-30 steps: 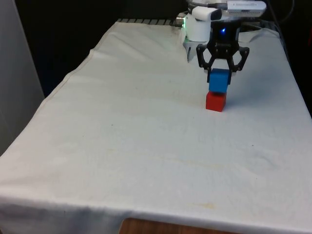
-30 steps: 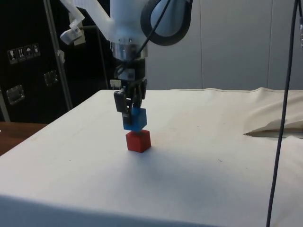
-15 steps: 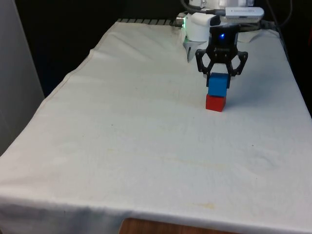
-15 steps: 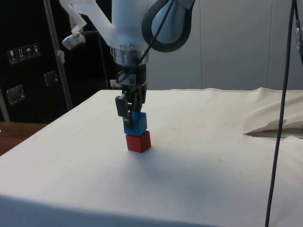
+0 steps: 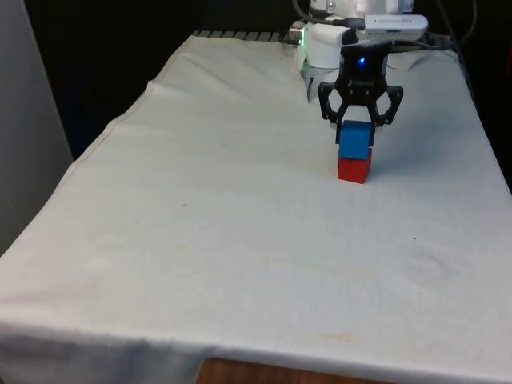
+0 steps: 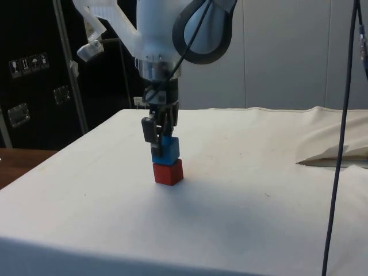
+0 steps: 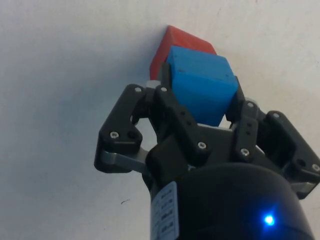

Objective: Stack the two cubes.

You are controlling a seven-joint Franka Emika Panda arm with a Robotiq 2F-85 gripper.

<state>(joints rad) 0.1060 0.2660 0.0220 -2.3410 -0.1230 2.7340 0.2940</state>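
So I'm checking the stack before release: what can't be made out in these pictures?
- Fingertips of the gripper: wrist view, hidden behind the blue cube; whether the pads still press it is unclear.
- Red cube: wrist view, mostly covered by the blue cube.
- Seam between the cubes: front and side views, too small to tell how squarely they align.
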